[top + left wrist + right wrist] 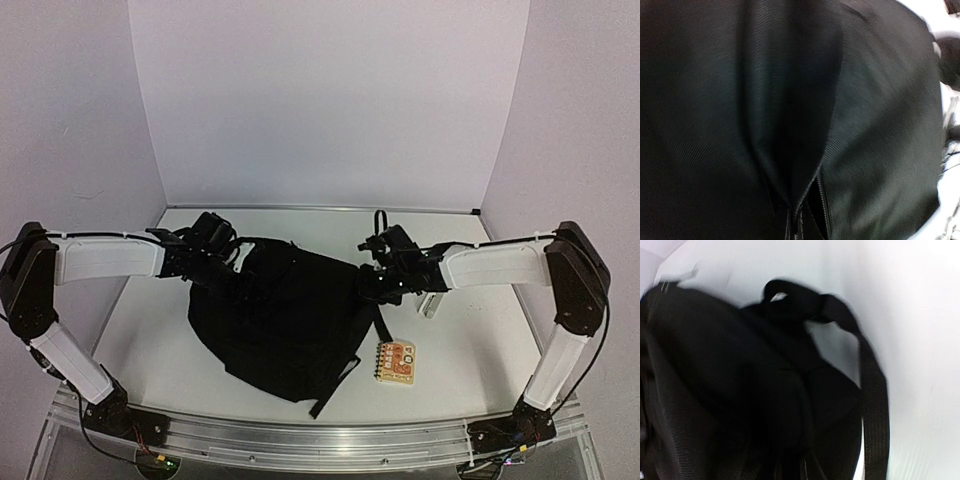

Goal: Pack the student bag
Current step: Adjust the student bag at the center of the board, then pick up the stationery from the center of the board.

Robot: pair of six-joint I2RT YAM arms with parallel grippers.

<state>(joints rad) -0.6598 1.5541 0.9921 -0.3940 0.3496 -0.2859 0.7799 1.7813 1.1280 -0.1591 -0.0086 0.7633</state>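
**Left gripper (215, 258) clamped on student bag (285, 320) — right gripper (375, 280) unclear**

From top cam: left gripper at upper-left corner of student bag, jaws fully closed w/ black fabric pinched between them. No fingers in left wrist view. Only bag cloth (740, 100) filling frame, folds drawn together toward bottom centre, short run of zipper (822, 205) just right of that pinch.

Right gripper at bag's upper-right corner, right against fabric. Only slightly open, can't tell whether anything gripped. Right wrist view blurred, fingers not visible. Bag body (715, 390) across left and centre, carry loop (790, 297) at top, shoulder strap (875, 405) running down right side over white surface.

Bag itself: lying on white table (150, 340), roughly centre, between both arms. Top edge spanning from one gripper to other, narrower end toward arm bases, loose strap (340, 385) trailing off near-right edge.

Also on table: small spiral notepad (397, 362) w/ orange cover, just right of bag, on near side of right gripper. Small pale item (432, 303) by right forearm — too small to ID.
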